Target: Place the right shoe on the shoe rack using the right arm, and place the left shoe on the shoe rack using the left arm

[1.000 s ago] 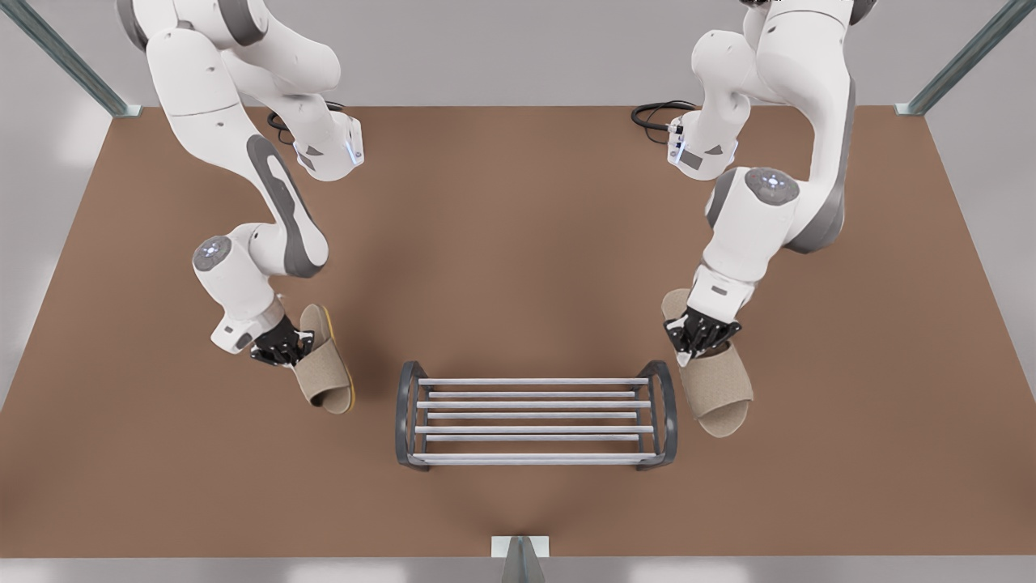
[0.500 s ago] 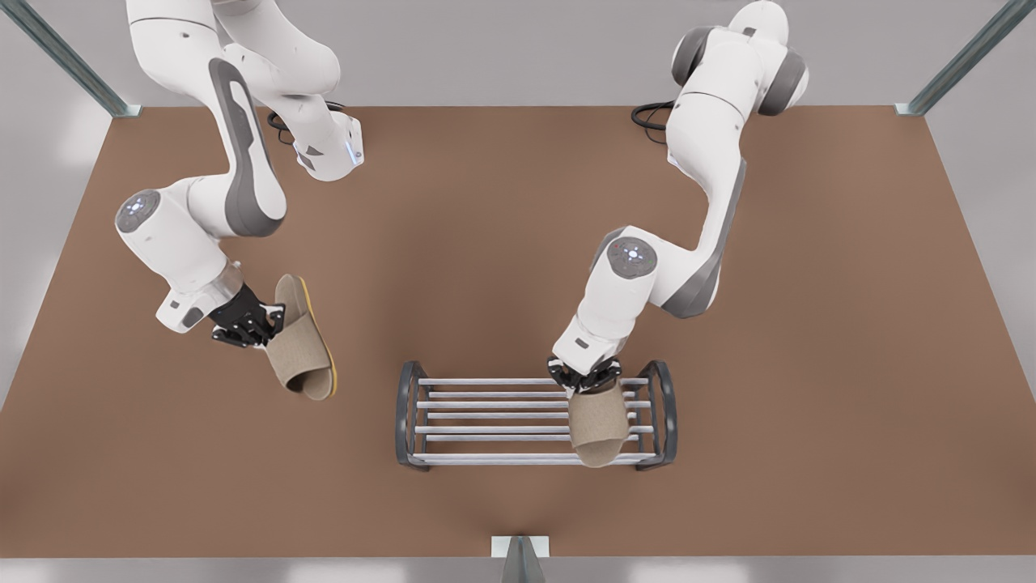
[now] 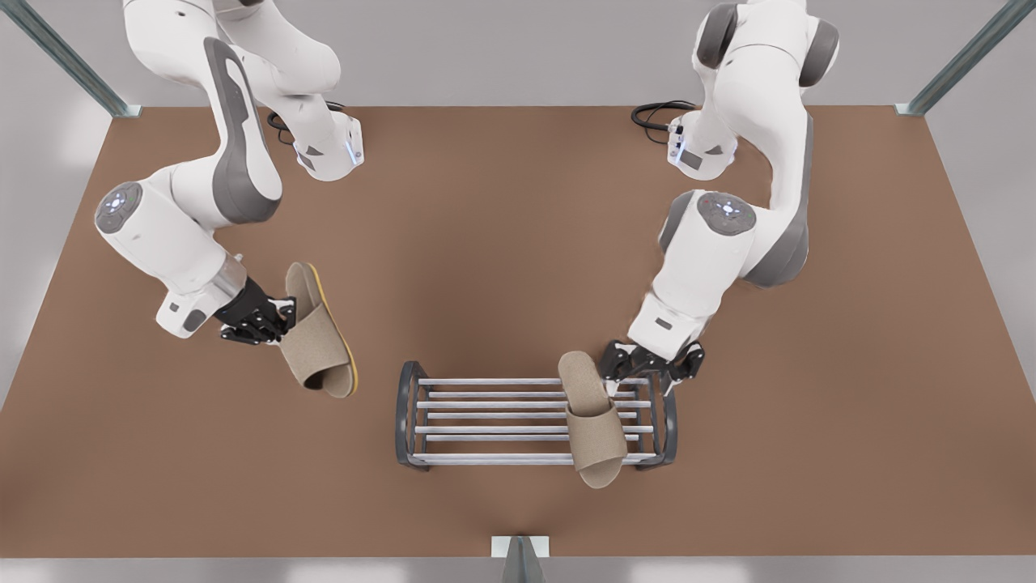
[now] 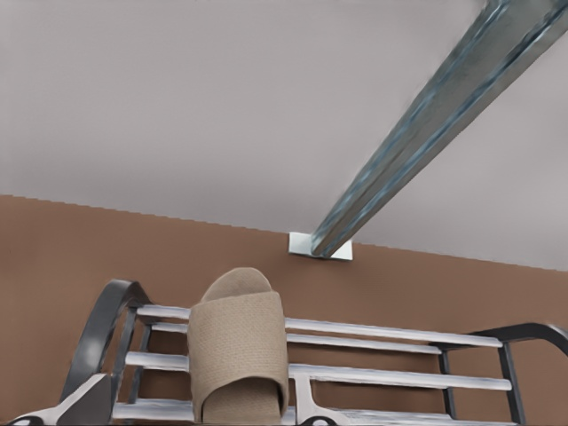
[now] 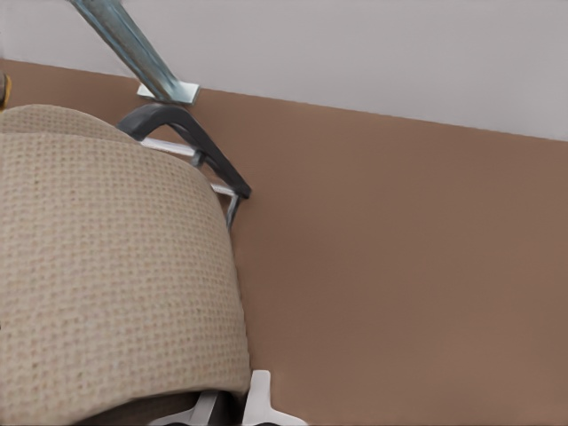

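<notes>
Left gripper [image 3: 651, 372] spread beside shoe rack [image 3: 486, 404]; right gripper [image 3: 279, 317] clamps shoe [image 3: 320, 350].

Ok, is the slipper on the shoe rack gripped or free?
Free: the slipper lies across the shoe rack bars, toe past the front bar; the left gripper beside it is open.

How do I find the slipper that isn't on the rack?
Start at the shoe rack mid-floor. To the front view's left of it, the right end effector grips a beige slipper. Its yellow sole edge shows, unlike the other slipper lying across the rack bars beside the open left end effector.
</notes>
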Robot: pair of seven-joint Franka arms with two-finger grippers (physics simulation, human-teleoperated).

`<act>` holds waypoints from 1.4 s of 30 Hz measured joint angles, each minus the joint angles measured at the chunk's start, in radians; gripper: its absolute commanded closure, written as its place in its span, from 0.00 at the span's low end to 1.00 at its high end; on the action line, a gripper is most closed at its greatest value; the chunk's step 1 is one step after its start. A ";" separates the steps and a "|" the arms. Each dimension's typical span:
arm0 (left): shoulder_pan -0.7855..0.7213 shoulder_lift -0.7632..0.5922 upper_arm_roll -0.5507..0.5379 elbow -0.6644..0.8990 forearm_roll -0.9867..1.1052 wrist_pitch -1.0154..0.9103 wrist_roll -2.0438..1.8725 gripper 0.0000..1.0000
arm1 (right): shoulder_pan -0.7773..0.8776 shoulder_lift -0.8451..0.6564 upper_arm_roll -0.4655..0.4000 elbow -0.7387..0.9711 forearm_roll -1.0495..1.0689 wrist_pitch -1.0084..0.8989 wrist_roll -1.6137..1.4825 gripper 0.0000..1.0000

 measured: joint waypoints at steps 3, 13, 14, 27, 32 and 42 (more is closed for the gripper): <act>0.014 -0.064 0.115 -0.001 -0.030 -0.193 0.063 0.00 | 0.113 0.057 0.005 0.088 -0.022 -0.038 0.069 0.79; 0.385 -0.176 -0.319 -0.045 0.115 -0.645 0.267 0.00 | 0.359 0.348 0.006 0.455 -0.139 -0.116 0.378 0.79; 0.388 -0.181 -0.323 -0.054 0.125 -0.654 0.282 0.00 | 0.377 0.377 0.005 0.490 -0.153 -0.122 0.411 0.79; 0.393 -0.189 -0.309 -0.060 0.155 -0.709 0.412 0.00 | 0.470 0.680 -0.043 0.843 -0.226 -0.133 0.753 0.79; 0.392 -0.199 -0.311 -0.061 0.156 -0.726 0.441 0.00 | 0.468 0.707 -0.054 0.848 -0.255 -0.103 0.840 0.79; 0.391 -0.200 -0.311 -0.061 0.157 -0.738 0.481 0.00 | 0.470 0.736 -0.063 0.853 -0.273 -0.032 0.957 0.00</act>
